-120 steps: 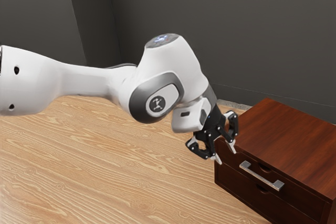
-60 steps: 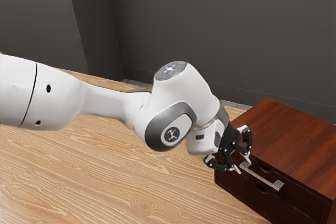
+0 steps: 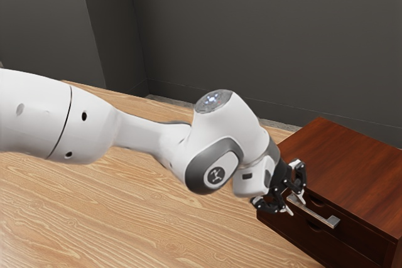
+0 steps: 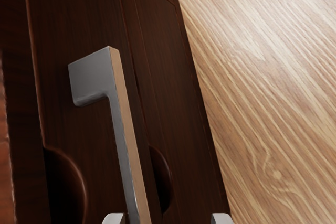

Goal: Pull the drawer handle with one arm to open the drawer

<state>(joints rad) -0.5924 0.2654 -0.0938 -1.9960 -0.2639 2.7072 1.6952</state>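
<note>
A dark red-brown wooden cabinet [image 3: 352,167] stands on the table at the exterior view's lower right. Its upper drawer front carries a silver bar handle [image 3: 317,213] and looks pushed in. My black gripper [image 3: 290,198] is open at the handle's left end, right against the drawer front. Close under my hand, the wrist view has the handle [image 4: 118,124] running along the drawer front [image 4: 68,51]. The bar passes between my two fingertips [image 4: 113,217], nearer to one of them, and they stand well apart.
The cabinet rests on a light wooden table [image 3: 94,211] that spreads out to the exterior view's left and front. Dark grey walls [image 3: 251,29] stand behind. My white arm [image 3: 125,136] stretches across the table from the left.
My arm has reached rightward and down over the last second. The gripper went from the cabinet's left corner to the handle's left end, staying open.
</note>
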